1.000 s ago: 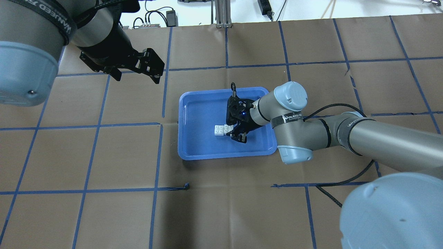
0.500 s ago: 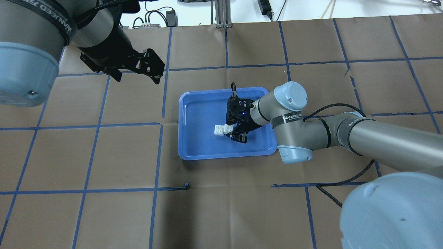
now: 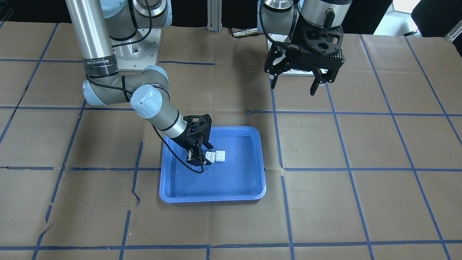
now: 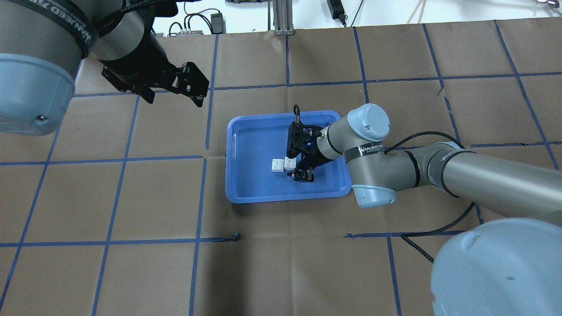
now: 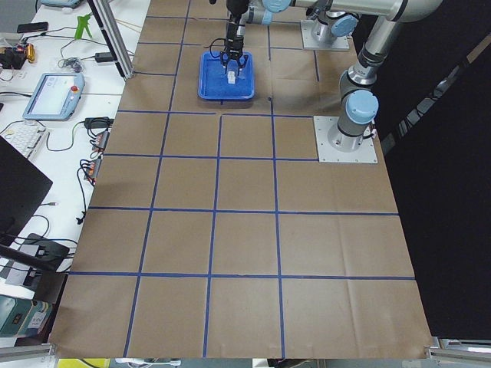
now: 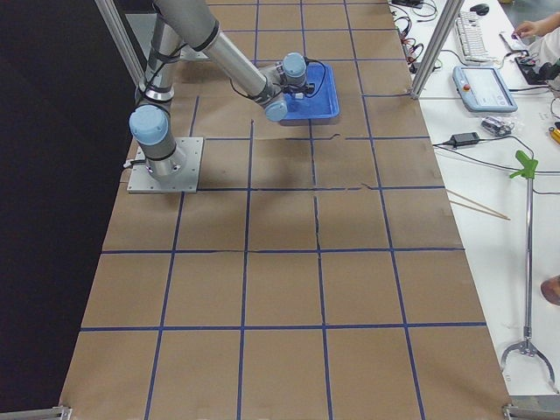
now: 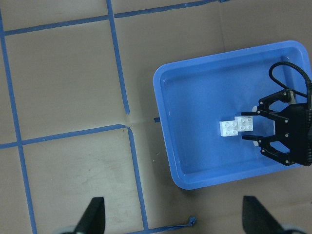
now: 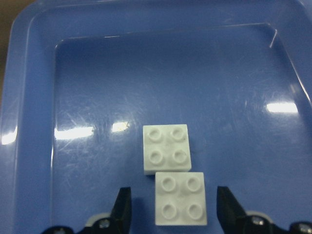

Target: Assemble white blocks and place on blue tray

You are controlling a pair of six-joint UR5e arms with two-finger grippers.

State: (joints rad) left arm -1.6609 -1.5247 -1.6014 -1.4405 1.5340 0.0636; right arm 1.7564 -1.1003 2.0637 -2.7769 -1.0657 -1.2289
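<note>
Two white blocks lie studs up, side by side and slightly offset, on the floor of the blue tray (image 4: pixel 229 175): one (image 4: pixel 277 164) further from my right gripper, one (image 4: pixel 289 163) between its fingers. In the right wrist view the near block (image 8: pixel 180 199) sits between the open fingers with gaps on both sides, touching the far block (image 8: pixel 166 148). My right gripper (image 4: pixel 295 166) is open and low in the tray (image 8: pixel 29 97). My left gripper (image 4: pixel 174 98) is open and empty, high above the table, to the tray's far left.
Brown paper with blue tape grid lines covers the table. The tray (image 3: pixel 213 198) holds only the blocks (image 3: pixel 216 156) and my right gripper (image 3: pixel 203 153). My right arm's wrist hangs over the tray's right rim. My left gripper (image 3: pixel 293 87) hangs well out from its base plate.
My right gripper has opened wider, so more of the nearer block shows. The blocks and my left arm have not moved.
</note>
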